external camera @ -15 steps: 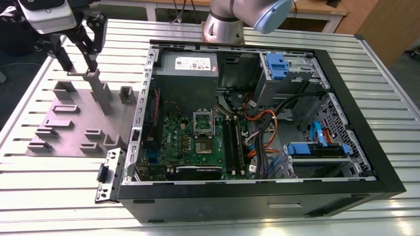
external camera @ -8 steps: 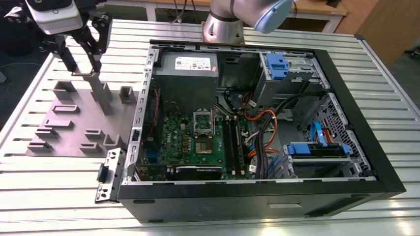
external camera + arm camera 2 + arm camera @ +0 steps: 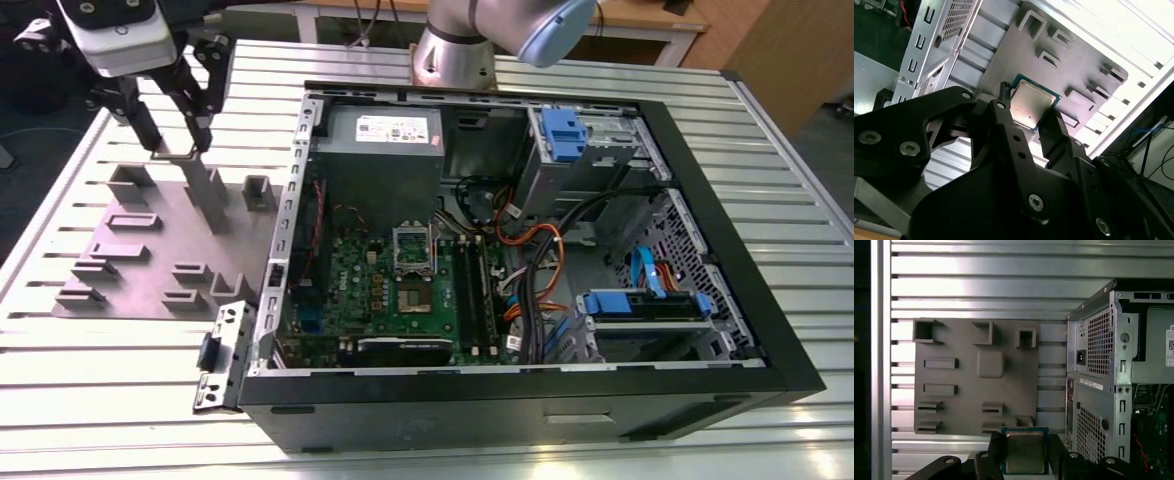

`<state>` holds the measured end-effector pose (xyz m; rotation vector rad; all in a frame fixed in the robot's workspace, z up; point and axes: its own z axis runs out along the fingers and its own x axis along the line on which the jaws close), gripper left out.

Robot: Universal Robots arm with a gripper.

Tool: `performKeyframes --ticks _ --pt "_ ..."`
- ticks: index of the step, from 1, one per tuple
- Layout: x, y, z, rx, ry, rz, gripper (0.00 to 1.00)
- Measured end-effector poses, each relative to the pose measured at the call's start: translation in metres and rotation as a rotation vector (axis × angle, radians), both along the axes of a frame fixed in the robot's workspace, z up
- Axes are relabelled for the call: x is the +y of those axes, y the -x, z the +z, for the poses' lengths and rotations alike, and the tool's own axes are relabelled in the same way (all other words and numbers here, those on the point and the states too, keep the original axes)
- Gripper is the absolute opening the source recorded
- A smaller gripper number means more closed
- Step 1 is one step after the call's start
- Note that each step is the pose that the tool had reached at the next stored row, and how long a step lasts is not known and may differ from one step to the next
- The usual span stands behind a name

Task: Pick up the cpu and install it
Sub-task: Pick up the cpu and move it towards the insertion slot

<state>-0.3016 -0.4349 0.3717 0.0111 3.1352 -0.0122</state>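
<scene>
**Cpu gripped in the pincer above the grey plate**

In both wrist views the cpu (image 3: 1025, 452) sits between the two black fingers (image 3: 995, 449) of the pincer (image 3: 1025, 456). The pincer is closed onto the chip's opposite edges. The chip's dull silver top faces the first wrist camera, with its green border showing along the edges. In the second wrist view the cpu (image 3: 1031, 105) is seen at a slant, one finger (image 3: 1004, 107) on each side, and it is clear of the surface beneath it.

In the exterior view the pincer (image 3: 174, 150) hangs over the far end of the grey plate (image 3: 147, 250), close above one of its raised blocks (image 3: 200, 190). The plate lies flat on the slatted metal worktop (image 3: 80, 370), just beside the open computer case (image 3: 534, 230), on the exterior view's left of it.

Inside the case the green motherboard (image 3: 400, 300) lies flat. Its silver socket frame (image 3: 414, 250) with a dark centre is well apart from the pincer. The arm's base (image 3: 461, 50) stands on the worktop behind the case.

In the first wrist view the plate (image 3: 969, 385) shows its blocks and recesses, with the case's perforated rear wall (image 3: 1099, 350) next to it.
</scene>
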Motion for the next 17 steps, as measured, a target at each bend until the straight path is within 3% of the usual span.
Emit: performKeyframes --ticks 5,17 --pt "-0.0052 -0.0012 -0.0003 -0.0001 -0.0001 0.000 0.47" --pt "-0.0061 -0.0192 -0.0005 0.0000 0.0000 -0.002 0.47"
